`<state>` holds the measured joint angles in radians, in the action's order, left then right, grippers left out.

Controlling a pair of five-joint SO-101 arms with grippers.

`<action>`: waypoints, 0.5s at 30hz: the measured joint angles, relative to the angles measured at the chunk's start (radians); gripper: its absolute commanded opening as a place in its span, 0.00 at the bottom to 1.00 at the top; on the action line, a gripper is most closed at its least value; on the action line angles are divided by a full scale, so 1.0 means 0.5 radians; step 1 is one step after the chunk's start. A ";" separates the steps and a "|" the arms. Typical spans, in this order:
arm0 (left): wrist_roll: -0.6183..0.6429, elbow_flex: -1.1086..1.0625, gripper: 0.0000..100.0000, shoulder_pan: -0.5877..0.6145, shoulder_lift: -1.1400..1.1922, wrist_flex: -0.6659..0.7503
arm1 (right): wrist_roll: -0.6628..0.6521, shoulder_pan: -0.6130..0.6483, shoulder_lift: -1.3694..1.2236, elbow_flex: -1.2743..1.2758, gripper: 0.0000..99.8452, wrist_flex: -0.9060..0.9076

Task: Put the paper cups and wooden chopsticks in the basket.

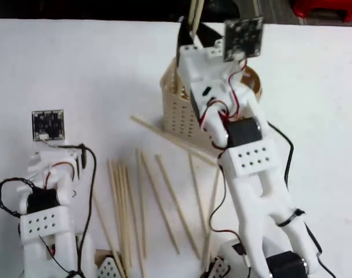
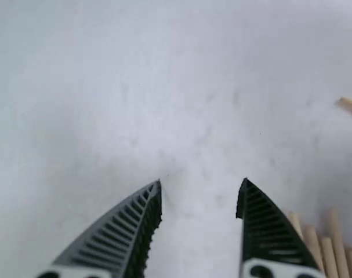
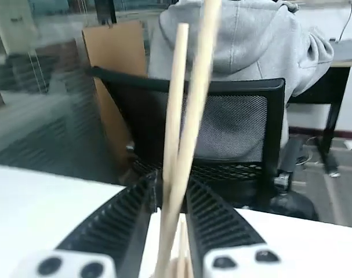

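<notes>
Wooden chopsticks (image 3: 194, 116), two of them, stand nearly upright in your right gripper (image 3: 173, 188). Its fingers are drawn in narrow and pinch the pair low on their length, so most of each stick rises above the fingertips. In the high view your right arm (image 1: 251, 168) stretches from the near right edge toward the far middle of the white table (image 1: 77, 63). Its gripper is raised above the far side of the cream perforated basket (image 1: 178, 113).

A tan curved rim (image 1: 254, 82) shows at the basket's right side, partly behind the arm; you cannot tell whether it belongs to a cup.

One long chopstick (image 1: 164, 134) lies slanted along the basket's near left corner, running toward the right arm.

Loose chopsticks (image 1: 158, 197) are scattered on the table between your two arms, near of the basket. Some are bunched side by side at the left of the group and the others are fanned apart.

Your left gripper (image 2: 200, 185) hangs over bare table at the near left with its fingers spread wide and nothing between them. The ends of a few sticks (image 2: 323, 246) lie just beside its right finger.
</notes>
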<state>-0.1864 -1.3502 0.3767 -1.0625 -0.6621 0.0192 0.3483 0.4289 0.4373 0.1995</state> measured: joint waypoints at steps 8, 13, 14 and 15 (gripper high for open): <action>0.000 0.000 0.22 0.000 0.000 0.000 | -0.098 0.003 -0.003 0.144 0.17 -0.114; 0.000 0.000 0.22 0.000 0.000 0.000 | -0.098 0.021 0.157 0.147 0.05 0.104; 0.000 0.000 0.22 0.000 0.000 0.000 | -0.098 0.043 0.224 0.147 0.02 0.175; 0.000 0.000 0.22 0.000 0.000 0.000 | -0.098 0.068 0.301 0.147 0.02 0.258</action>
<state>-0.1864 -1.3502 0.3767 -1.0625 -0.6621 -0.0299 0.3821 0.5792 0.5109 0.3284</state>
